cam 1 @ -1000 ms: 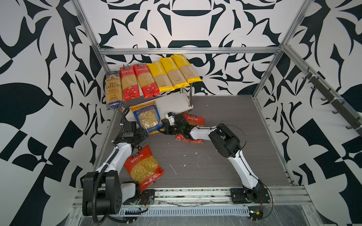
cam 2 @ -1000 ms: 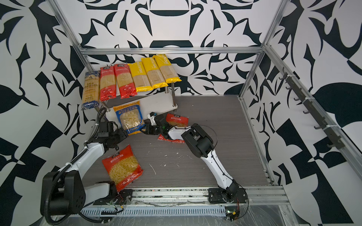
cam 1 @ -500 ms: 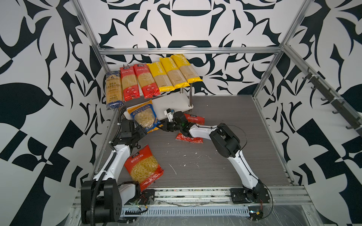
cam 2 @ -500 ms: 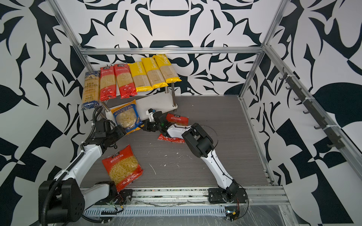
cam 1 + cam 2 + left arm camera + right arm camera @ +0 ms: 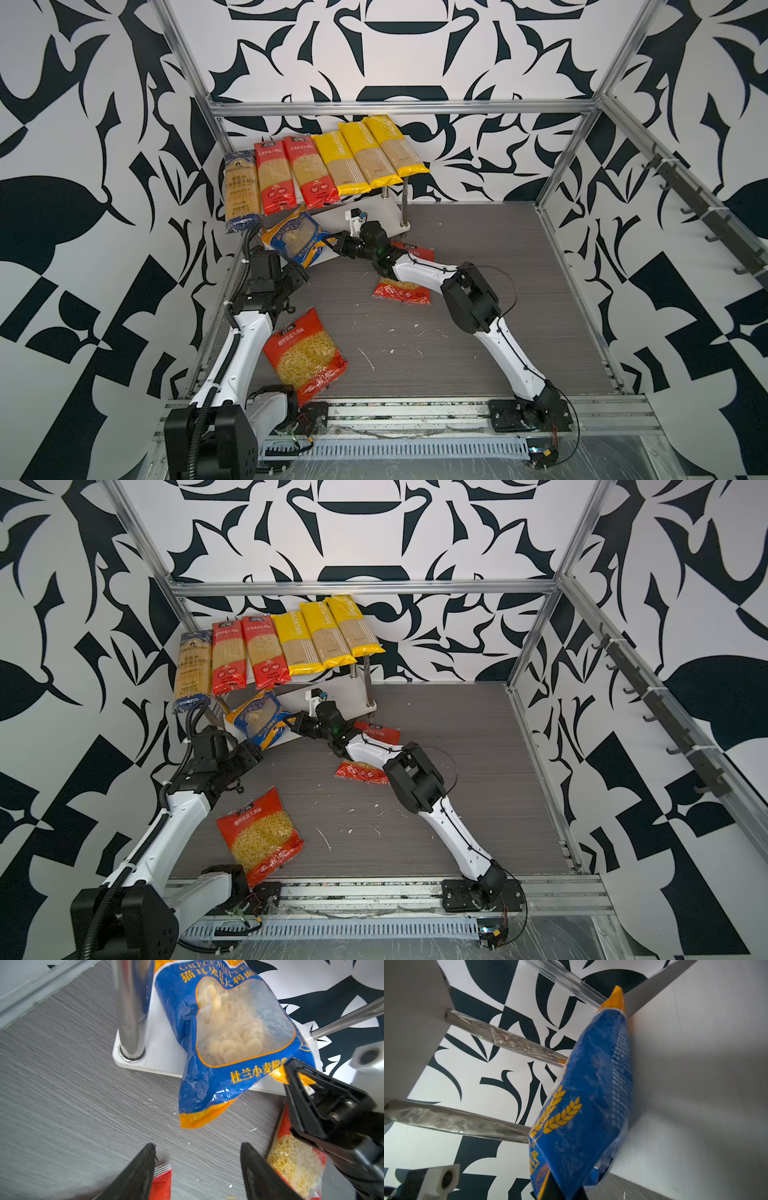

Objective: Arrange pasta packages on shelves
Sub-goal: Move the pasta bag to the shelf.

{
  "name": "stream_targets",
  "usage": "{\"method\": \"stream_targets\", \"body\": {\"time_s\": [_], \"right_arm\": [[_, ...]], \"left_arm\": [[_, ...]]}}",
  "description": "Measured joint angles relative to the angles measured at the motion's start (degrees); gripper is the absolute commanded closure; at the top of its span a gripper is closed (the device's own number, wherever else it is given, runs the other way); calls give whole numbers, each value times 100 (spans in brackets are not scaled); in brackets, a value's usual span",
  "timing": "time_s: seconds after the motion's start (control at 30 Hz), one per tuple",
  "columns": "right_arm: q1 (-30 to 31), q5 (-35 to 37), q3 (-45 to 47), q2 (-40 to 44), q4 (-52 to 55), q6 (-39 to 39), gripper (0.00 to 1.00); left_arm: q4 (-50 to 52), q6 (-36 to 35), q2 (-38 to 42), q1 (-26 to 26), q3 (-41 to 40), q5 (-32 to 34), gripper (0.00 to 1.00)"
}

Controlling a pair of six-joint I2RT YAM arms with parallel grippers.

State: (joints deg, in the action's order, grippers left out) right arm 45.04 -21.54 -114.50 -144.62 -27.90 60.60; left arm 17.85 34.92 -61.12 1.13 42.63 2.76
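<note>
Where the blue-orange bag (image 5: 297, 241) lies: half on the lower shelf (image 5: 382, 214), tilted, orange seal overhanging its front edge
Right gripper (image 5: 336, 244): clamped on the bag's corner; bag lies at its 9 o'clock
Long axis: roughly 11 to 5 o'clock
Left gripper (image 5: 197, 1146): jaws apart, empty, at the bag's 6 o'clock
Judged next move: push toward 11 o'clock, deeper between the posts (image 5: 128, 1012)

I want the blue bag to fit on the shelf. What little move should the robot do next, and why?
Probably slide the blue bag deeper onto the lower shelf. The right end effector is shut on the bag's edge, and one end of the bag overhangs the shelf's front edge. The left end effector is open, holding nothing.
</note>
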Motion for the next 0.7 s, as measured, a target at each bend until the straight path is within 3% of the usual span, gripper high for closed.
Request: {"method": "stream_targets", "body": {"time_s": [0.4,0.7], "right_arm": [[131,492,205,-162,-400,461,100],[367,1156,2085,516,-1287,741,100]], "left_arm": [[94,28,24,0,13,-11,31],[87,37,22,0,13,-68,30]]}}
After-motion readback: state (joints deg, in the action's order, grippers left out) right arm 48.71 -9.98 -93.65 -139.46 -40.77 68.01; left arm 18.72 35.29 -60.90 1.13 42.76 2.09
